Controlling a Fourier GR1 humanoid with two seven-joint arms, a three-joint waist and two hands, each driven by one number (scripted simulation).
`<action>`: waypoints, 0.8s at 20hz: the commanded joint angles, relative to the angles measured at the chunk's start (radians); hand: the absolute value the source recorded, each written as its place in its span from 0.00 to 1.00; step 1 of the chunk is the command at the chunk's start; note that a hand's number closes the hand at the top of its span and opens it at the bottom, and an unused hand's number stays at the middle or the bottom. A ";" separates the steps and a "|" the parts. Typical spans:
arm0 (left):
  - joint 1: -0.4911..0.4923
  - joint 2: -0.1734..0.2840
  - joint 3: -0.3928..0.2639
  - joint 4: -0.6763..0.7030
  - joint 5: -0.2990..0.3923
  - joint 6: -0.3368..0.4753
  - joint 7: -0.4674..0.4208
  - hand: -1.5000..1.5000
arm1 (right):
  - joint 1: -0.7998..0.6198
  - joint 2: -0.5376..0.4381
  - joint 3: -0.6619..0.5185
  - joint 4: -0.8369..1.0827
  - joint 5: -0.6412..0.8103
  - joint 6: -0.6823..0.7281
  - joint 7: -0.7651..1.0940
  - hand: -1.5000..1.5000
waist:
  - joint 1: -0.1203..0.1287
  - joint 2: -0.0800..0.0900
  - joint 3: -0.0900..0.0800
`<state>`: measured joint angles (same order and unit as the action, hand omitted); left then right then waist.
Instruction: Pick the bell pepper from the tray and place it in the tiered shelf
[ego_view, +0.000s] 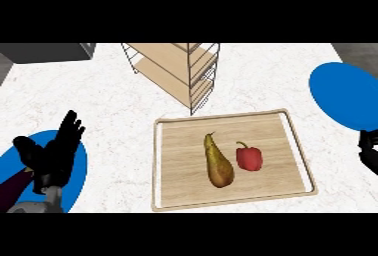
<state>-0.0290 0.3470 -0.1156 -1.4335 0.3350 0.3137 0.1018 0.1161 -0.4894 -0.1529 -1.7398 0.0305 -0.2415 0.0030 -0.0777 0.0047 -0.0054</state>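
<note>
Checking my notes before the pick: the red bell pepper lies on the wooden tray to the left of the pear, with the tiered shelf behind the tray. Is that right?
Not quite. In the head view, the bell pepper lies to the right of the pear, not the left. The rest holds: both are on the wooden tray, and the tiered shelf stands behind it.

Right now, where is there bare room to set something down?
Bare white counter lies between the left robot hand and the wooden tray. The tray's middle is crowded by the brown pear and red bell pepper.
</note>
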 joint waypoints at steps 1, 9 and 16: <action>0.059 0.044 -0.036 0.003 0.047 -0.091 0.139 0.50 | 0.186 0.032 -0.068 -0.076 0.027 -0.075 0.009 0.00 | 0.027 -0.013 0.005; -0.062 0.028 0.005 0.158 0.039 -0.159 0.116 0.50 | 0.442 0.004 -0.007 -0.326 0.039 0.123 -0.088 0.00 | 0.046 -0.006 0.004; -0.016 0.001 -0.031 0.080 0.008 -0.142 0.146 0.50 | 0.424 -0.056 0.104 -0.630 0.152 0.185 0.320 0.00 | 0.082 -0.003 0.003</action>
<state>-0.0421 0.3580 -0.1373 -1.3421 0.3515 0.1705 0.2278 0.5559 -0.5066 -0.1075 -2.2331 0.1252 -0.0928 0.1212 -0.0116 -0.0013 -0.0014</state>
